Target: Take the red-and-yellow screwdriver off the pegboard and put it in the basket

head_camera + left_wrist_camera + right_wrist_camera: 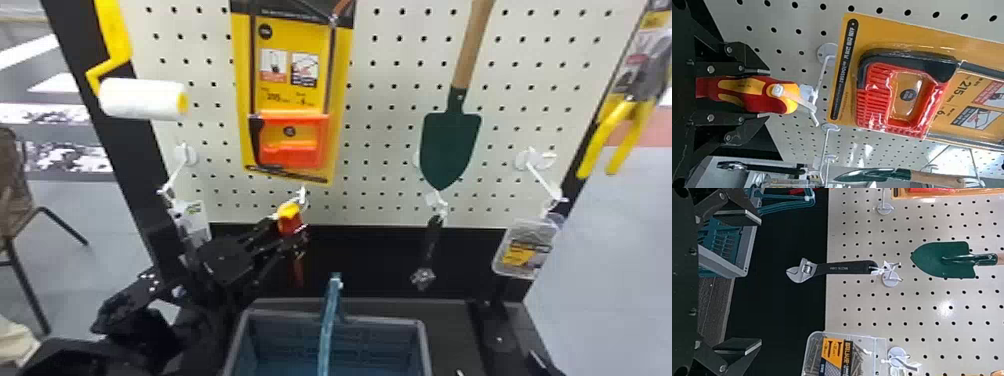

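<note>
Snugly, the left claw (289,230) is clasping the screwdriver (289,212); its wrist view is showing the strap (800,102) hooked ahead, the head view the basket (426,337) below. The right claw (761,282) is gaping empty.

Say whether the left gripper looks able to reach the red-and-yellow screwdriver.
Seemingly yes: the left gripper has the screwdriver between its fingers, though the strap may catch on the white hook.
</note>
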Tool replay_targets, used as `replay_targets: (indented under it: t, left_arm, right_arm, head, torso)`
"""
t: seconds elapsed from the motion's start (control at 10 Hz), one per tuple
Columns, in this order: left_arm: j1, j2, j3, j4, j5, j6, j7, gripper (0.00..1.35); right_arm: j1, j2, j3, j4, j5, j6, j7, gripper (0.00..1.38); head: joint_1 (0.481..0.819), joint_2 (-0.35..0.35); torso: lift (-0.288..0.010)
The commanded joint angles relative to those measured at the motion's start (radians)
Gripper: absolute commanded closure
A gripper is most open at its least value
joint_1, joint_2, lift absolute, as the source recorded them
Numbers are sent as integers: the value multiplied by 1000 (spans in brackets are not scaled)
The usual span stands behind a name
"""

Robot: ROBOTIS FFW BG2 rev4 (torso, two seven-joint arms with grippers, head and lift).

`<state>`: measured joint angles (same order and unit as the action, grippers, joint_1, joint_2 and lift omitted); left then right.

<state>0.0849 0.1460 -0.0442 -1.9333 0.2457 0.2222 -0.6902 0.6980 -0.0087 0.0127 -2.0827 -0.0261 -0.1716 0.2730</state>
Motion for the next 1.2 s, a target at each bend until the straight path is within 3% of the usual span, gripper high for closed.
replay_targets:
  t: [0.0, 0.4, 1.1]
  left_arm:
    - [17, -3, 7, -29, -2, 9, 3, 1104]
    - [45, -11, 20, -73, 15, 22, 9, 1104]
    - [167, -66, 96, -147, 34, 42, 18, 1104]
  right_arm:
    - [1, -1, 0, 3, 0, 0, 0, 206]
    - [1, 1, 0, 5, 0, 0, -2, 206]
    - [1, -1, 1, 5, 2, 1, -3, 206]
  head:
    - [549, 0]
    - [549, 0]
    - [549, 0]
  torso:
    - [-100]
    - [-100]
    - [-100]
